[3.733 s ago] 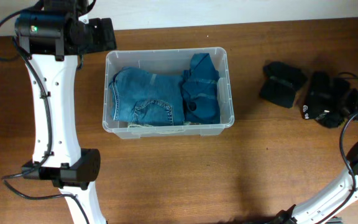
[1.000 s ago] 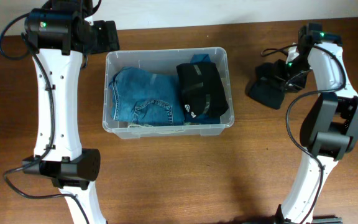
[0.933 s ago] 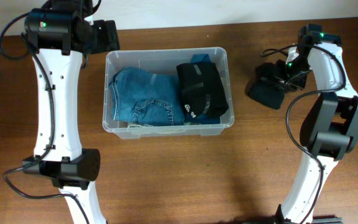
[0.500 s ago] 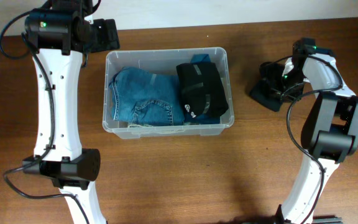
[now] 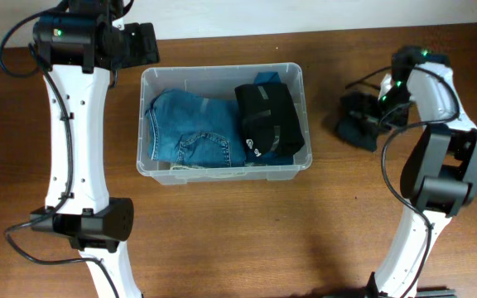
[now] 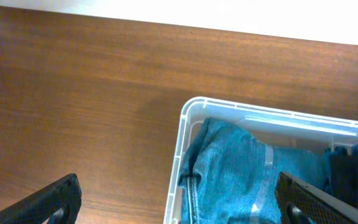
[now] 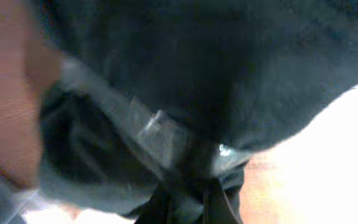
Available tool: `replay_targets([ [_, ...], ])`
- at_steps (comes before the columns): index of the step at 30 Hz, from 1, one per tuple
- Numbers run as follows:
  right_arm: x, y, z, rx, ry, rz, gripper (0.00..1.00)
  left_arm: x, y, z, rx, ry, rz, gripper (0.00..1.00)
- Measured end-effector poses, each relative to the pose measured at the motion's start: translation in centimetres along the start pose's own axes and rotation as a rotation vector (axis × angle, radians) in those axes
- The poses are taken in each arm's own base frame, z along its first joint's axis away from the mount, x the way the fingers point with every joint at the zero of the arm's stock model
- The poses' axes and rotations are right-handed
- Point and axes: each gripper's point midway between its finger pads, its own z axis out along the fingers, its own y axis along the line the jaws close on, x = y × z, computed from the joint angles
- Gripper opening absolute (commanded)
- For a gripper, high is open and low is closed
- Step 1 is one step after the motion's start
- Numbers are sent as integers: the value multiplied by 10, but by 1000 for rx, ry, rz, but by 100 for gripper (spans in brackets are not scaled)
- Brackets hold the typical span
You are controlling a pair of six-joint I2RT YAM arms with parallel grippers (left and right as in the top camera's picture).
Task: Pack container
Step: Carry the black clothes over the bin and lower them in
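Now the left gripper [image 6: 178,190] hovers at upper left, fingers spread wide, beside the large clear plastic rectangular tub [image 5: 143,124] at centre holding blue denim jeans [image 5: 193,128] and a black folded garment [image 5: 267,120]; at right, the right gripper [image 5: 385,112] meets a dark cloth bundle [image 5: 356,128], grip unclear

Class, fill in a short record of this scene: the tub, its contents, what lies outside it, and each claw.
Container: clear tub, no lid
Inside: jeans left, black bundle right
Outside: another black bundle, right of the tub
Left claw: open, empty, by the tub's back left corner
Right claw: at the outside bundle; grip unclear
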Motion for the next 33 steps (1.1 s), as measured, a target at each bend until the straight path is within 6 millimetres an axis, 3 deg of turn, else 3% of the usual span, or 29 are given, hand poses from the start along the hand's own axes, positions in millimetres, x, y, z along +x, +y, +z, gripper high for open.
replay_targets([
  [4,-12,16,-53,-35,-88,-72,4,-3,-1,0,3,-12,-2,99],
  [7,-13,38,-108,-85,-197,-158,4,-5,-1,0,3,-22,-4,99],
  [9,-3,65,-151,-121,-291,-243,4,-8,2,0,-16,-34,-6,100],
  [10,9,89,-172,-145,-334,-310,4,-10,7,0,-44,-42,-7,99],
  [12,25,119,-184,-166,-357,-391,4,-11,13,0,-67,-47,-11,99],
  [14,42,150,-185,-184,-355,-471,4,-12,18,0,-80,-48,-18,100],
  [19,102,239,-165,-233,-293,-708,4,-9,39,3,-109,-27,-48,99],
  [22,132,276,-157,-244,-288,-793,4,-8,48,4,-121,-17,-60,99],
  [27,152,311,-135,-208,-310,-813,4,-5,50,4,-123,-4,-60,99],
  [33,145,321,-79,-171,-295,-726,4,-4,48,4,-110,2,-59,99],
])
